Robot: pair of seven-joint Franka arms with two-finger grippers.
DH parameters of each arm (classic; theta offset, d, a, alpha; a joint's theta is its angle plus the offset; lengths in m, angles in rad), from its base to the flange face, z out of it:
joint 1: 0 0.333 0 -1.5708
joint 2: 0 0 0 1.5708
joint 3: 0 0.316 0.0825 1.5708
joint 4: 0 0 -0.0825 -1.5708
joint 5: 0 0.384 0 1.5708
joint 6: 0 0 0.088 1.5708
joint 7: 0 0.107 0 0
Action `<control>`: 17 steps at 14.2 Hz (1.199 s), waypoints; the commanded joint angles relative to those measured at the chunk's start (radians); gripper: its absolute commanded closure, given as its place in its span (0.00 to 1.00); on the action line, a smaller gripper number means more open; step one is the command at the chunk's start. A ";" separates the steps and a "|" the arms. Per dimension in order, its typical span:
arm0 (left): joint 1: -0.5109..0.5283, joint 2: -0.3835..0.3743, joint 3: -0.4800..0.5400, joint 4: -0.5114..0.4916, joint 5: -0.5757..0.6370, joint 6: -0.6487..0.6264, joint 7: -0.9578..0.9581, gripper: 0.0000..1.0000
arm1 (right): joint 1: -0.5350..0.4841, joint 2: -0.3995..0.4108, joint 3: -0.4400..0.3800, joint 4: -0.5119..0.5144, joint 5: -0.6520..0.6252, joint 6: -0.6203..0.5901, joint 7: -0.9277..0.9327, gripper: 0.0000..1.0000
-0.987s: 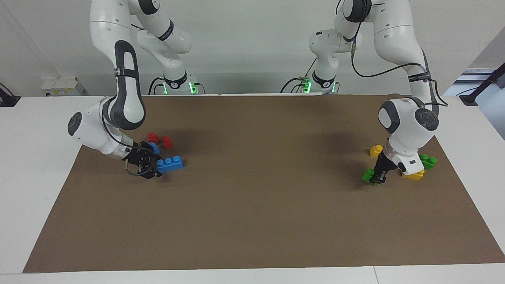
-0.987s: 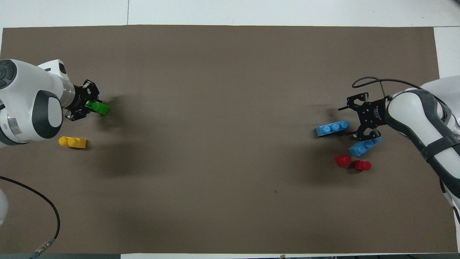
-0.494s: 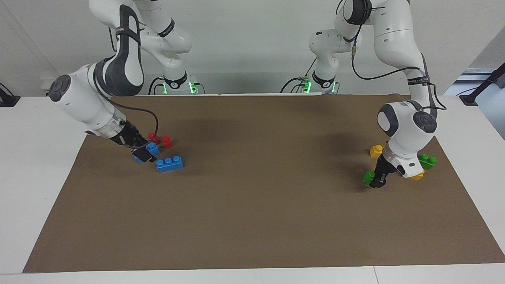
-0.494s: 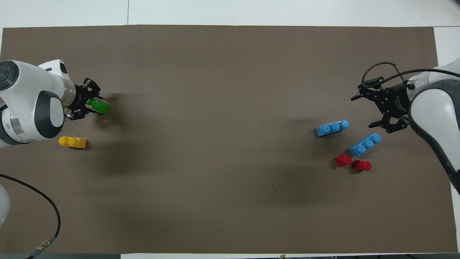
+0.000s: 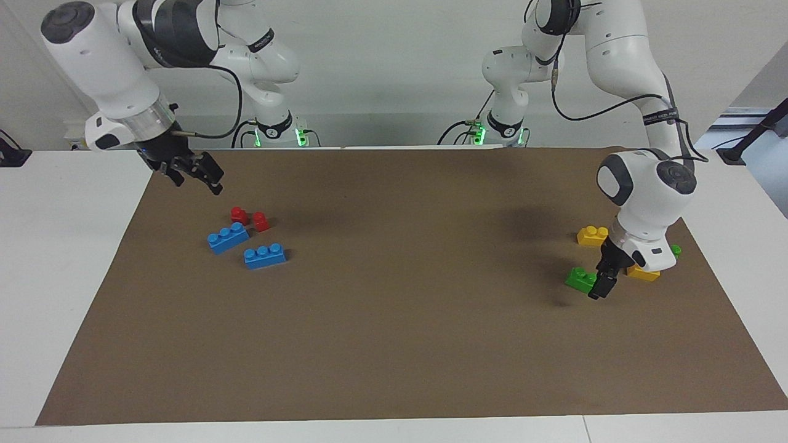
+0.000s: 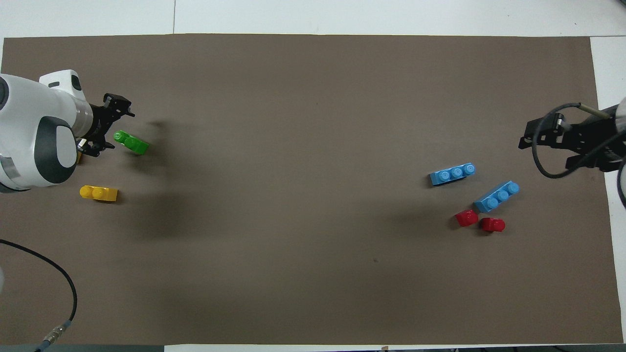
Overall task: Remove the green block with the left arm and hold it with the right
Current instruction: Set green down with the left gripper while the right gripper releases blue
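The small bright green 2-stud plastic brick (image 6: pixel 131 143) lies on the brown-covered surface (image 6: pixel 313 244) at the left arm's end. The left end effector (image 6: pixel 110 126), spread, is seen at the brick's 10 o'clock overhead. The right end effector (image 5: pixel 192 172), spread, waits aloft. Any grasp is judged best centred, with the long sides pinched squarely.

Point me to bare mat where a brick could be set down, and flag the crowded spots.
Free: the wide middle of the brown mat, between the green block and the blue bricks, plus the strip farthest from the robots. Crowded: the red and blue cluster at the right arm's end, and the yellow brick with the left gripper at the left arm's end.
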 commanded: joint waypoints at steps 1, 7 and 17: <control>0.009 -0.071 -0.009 0.053 0.048 -0.159 0.109 0.00 | -0.006 0.031 0.005 0.125 -0.053 -0.108 -0.129 0.00; -0.002 -0.210 -0.017 0.138 0.045 -0.438 0.497 0.00 | -0.006 0.046 0.006 0.141 -0.056 -0.125 -0.136 0.00; -0.038 -0.454 -0.018 0.060 0.014 -0.721 0.773 0.00 | -0.008 0.048 0.006 0.136 -0.074 -0.084 -0.164 0.00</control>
